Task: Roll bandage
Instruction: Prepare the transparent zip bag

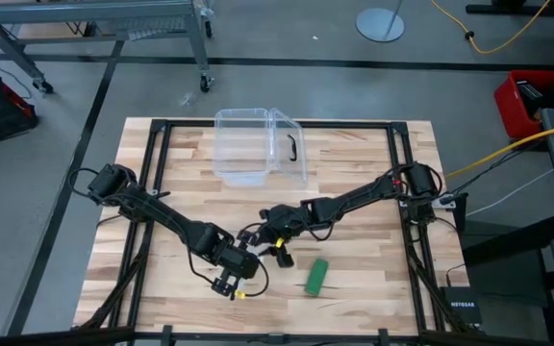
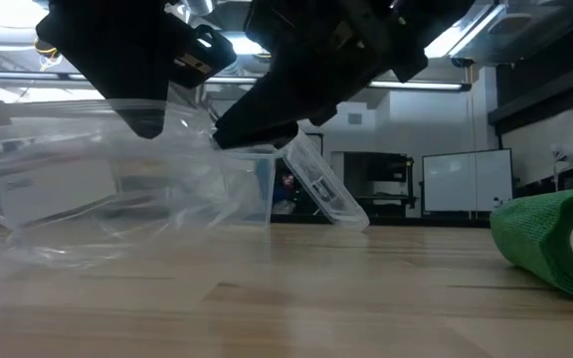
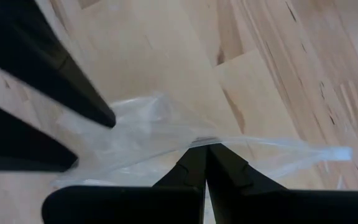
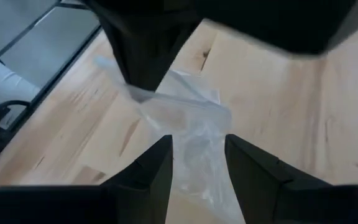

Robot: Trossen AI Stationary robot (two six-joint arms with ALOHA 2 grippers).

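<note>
Left wrist view: we pinch the clear plastic wrapper [image 3: 166, 134] in our closed left gripper [image 3: 205, 163]; our right gripper [image 4: 197, 158] straddles it, jaws apart. Nearer the front edge, the bandage [image 1: 316, 275] lies free; farther, a clear box [image 1: 258, 144].

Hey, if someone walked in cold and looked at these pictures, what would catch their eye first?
Probably the two dark arms meeting over the middle of the wooden table, with the left gripper shut on a crinkly clear plastic wrapper and the right gripper straddling the same wrapper with its fingers apart. Next, the green bandage roll lying alone near the front edge, and the clear plastic box at the back.
</note>
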